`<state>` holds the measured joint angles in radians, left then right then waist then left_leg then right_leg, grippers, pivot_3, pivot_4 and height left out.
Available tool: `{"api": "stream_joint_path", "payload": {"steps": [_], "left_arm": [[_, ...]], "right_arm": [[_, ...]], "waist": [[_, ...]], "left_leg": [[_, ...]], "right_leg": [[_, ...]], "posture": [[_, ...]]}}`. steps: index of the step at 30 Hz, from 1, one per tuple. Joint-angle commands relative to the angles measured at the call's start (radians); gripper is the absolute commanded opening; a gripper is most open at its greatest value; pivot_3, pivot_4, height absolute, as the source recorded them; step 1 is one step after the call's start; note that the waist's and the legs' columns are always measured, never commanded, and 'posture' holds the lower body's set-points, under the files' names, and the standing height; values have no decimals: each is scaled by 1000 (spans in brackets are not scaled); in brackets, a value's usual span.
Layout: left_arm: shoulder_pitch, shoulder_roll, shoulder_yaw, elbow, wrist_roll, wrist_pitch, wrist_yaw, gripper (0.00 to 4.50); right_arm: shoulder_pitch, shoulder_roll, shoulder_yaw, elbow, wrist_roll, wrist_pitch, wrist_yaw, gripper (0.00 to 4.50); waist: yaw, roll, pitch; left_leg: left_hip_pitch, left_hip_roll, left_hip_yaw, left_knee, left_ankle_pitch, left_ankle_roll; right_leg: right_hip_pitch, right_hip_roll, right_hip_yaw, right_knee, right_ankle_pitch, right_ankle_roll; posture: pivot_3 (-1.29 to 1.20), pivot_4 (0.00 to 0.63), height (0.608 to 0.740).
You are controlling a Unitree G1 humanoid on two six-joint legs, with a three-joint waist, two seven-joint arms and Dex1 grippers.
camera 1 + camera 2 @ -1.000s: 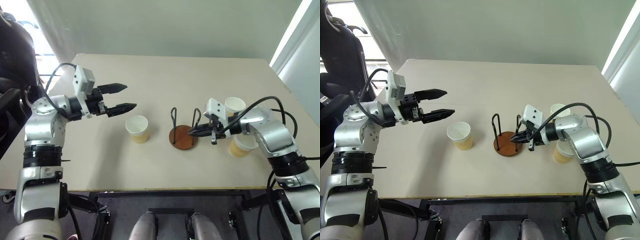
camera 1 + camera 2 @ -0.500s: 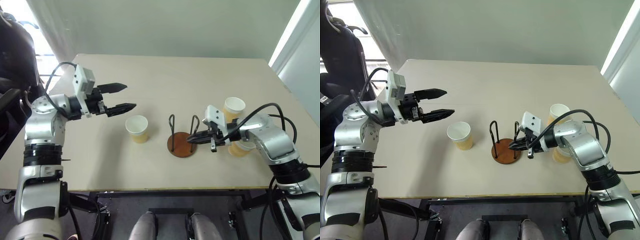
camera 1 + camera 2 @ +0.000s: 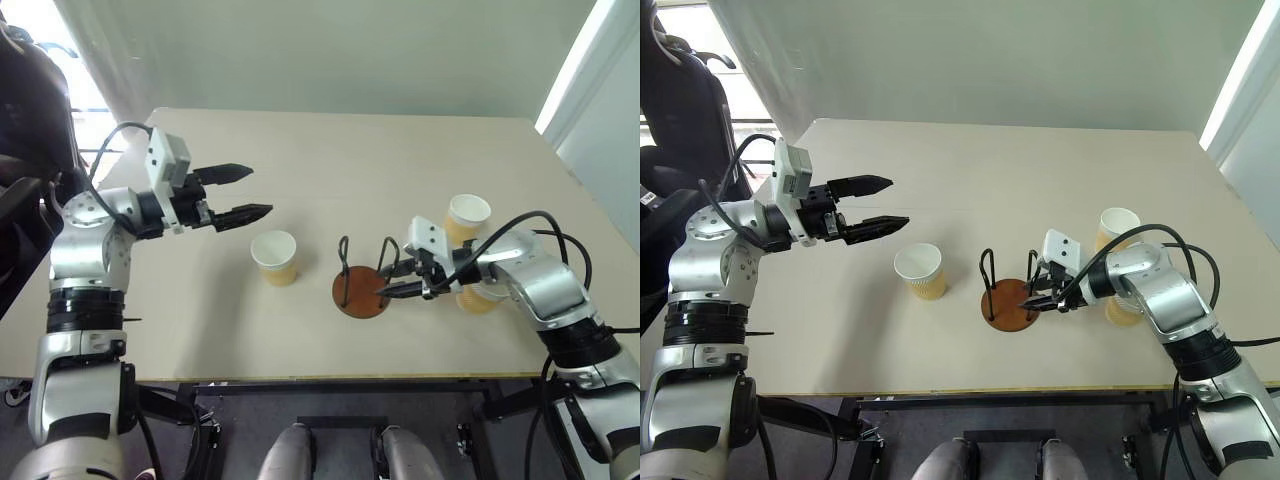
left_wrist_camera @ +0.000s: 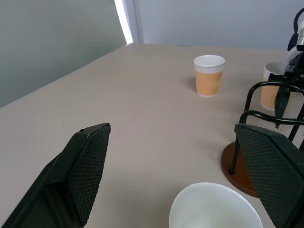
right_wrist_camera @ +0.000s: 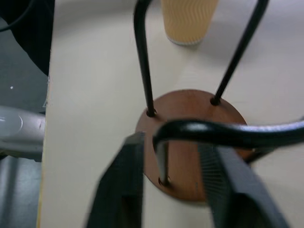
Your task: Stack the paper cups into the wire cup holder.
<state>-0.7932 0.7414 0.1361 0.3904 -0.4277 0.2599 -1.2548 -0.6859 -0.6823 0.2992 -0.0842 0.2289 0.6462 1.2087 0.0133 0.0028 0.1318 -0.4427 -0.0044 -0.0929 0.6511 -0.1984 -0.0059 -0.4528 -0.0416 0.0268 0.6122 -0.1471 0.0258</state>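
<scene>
The wire cup holder [image 3: 360,287] stands on the beige counter [image 3: 330,170], near its front edge and a little right of the middle: a round reddish-brown base with two thin black wire loops rising from it. No cup sits in it. The right gripper [image 3: 385,292] reaches in from the right, its tips over the rim of the base. In the right wrist view its fingers [image 5: 118,187] stand parted on either side of the nearer wire loop, not pressed on it; whether they touch the wire cannot be made out.

One paper cup [image 3: 274,257] stands upright just left of the holder. A second paper cup [image 3: 468,216] stands to the right, behind the right arm. A third cup [image 3: 474,299] is largely hidden by that arm, with just its tan side showing.

The left gripper [image 3: 240,194] hangs above the counter left of the first cup, its fingers spread wide and empty.
</scene>
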Motion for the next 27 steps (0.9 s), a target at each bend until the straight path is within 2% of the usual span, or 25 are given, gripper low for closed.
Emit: {"api": "stream_joint_path", "payload": {"steps": [1,14,27], "left_arm": [[-23,2,6,-43,-1,-5,13,4500],[44,88,-32,-138,32,38,-9,4500],[60,115,-72,-185,62,40,-37,4500]], "right_arm": [[-17,-16,4,-6,-19,-28,2,3092],[-70,-121,-23,78,-55,-108,63,3092],[-164,-173,-64,200,-85,-198,75,3092]], "waist": [[0,0,0],[-2,0,0],[-1,0,0]], "left_leg": [[0,0,0,0,0,0],[0,0,0,0,0,0],[0,0,0,0,0,0]], "right_leg": [[0,0,0,0,0,0],[0,0,0,0,0,0],[0,0,0,0,0,0]], "posture": [[0,150,740],[0,150,740],[0,150,740]]}}
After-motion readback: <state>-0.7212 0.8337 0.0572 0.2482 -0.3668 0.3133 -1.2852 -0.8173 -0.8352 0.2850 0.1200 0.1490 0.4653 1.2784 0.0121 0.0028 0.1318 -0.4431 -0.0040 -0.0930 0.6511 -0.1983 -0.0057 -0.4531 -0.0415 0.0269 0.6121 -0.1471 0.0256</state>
